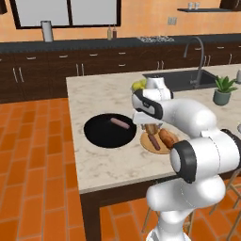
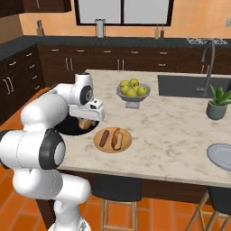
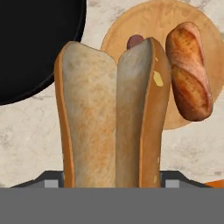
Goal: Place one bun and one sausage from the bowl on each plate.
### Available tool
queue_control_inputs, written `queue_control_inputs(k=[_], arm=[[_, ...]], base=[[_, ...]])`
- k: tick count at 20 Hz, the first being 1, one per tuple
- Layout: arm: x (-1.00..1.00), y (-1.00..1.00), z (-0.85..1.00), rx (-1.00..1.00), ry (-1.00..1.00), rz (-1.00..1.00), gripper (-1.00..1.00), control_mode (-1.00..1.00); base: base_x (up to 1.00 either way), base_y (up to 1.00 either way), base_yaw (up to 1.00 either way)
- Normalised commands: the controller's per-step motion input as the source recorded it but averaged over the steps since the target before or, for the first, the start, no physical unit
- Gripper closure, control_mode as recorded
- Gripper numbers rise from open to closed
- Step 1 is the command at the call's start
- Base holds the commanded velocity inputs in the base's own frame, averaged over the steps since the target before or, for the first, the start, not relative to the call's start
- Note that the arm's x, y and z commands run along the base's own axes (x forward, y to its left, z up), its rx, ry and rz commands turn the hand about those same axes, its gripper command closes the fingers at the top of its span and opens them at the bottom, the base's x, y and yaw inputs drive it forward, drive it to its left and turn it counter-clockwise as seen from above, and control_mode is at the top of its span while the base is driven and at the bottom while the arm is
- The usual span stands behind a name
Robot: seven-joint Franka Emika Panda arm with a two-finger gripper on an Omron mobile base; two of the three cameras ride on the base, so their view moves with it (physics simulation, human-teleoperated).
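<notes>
Pincer (image 3: pixel 112 183) clenched on a split hot-dog bun (image 3: pixel 111 113), holding it by one end; the bun stands up along the hand view, cut faces pale, crust orange-tan. From the left base view the held bun (image 1: pixel 151 128) hangs under the hand, above the counter (image 1: pixel 108 162) between the black bowl (image 1: pixel 104 134) and the wooden plate (image 1: pixel 162 147). Right base view shows the same bun (image 2: pixel 85 123) below the wrist, near the bowl's edge.

Wooden plate already carries one browned bun (image 1: pixel 167 138) and one sausage (image 1: pixel 154 140), lying side by side. One sausage (image 1: pixel 119 123) rests in the black bowl, toward its far side.

Pale grey plate (image 2: pixel 220 155) sits well apart at the counter's right end. Grey footed bowl of yellow-green fruit (image 2: pixel 132 90) stands beyond the wooden plate. Potted plant (image 2: pixel 218 103) beside the sink (image 2: pixel 182 85).
</notes>
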Motion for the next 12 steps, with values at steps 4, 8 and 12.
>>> queue_control_inputs(k=[4, 8, 12], arm=[[0.0, 0.0, 0.0, 0.0, 0.0, 0.0, 1.0, 1.0], [0.0, 0.0, 0.0, 0.0, 0.0, 0.0, 1.0, 1.0], [0.0, 0.0, 0.0, 0.0, 0.0, 0.0, 1.0, 1.0]], base=[[-0.01, -0.65, -0.06], [0.0, -0.77, -0.01], [-0.2, -0.78, 0.0]])
